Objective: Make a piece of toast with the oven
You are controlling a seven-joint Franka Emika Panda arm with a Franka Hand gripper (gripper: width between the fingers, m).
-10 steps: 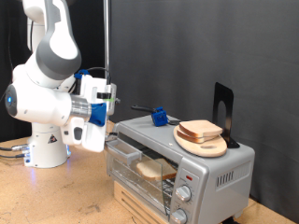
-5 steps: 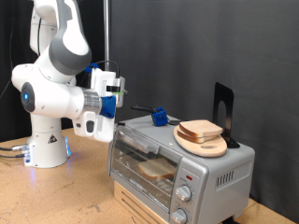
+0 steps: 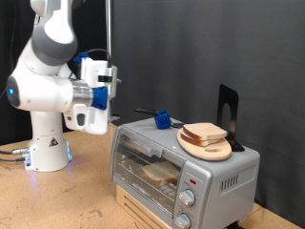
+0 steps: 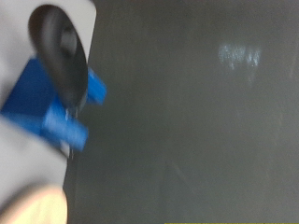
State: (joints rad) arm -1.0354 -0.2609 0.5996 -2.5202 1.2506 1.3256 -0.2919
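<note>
The pale tan bread slice (image 3: 159, 173) is seen on the rack inside the closed silver-grey toaster oven (image 3: 181, 162); the hand (image 3: 111, 79) is held above-left, its gripper open, and scorching is risked if heating is left unwatched.

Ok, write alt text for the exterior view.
A silver toaster oven sits with its glass door shut and a slice of bread visible inside on the rack. Two more slices rest stacked on a wooden plate on top of the oven. The white robot arm's gripper is raised to the exterior view's left, holding nothing.
</note>
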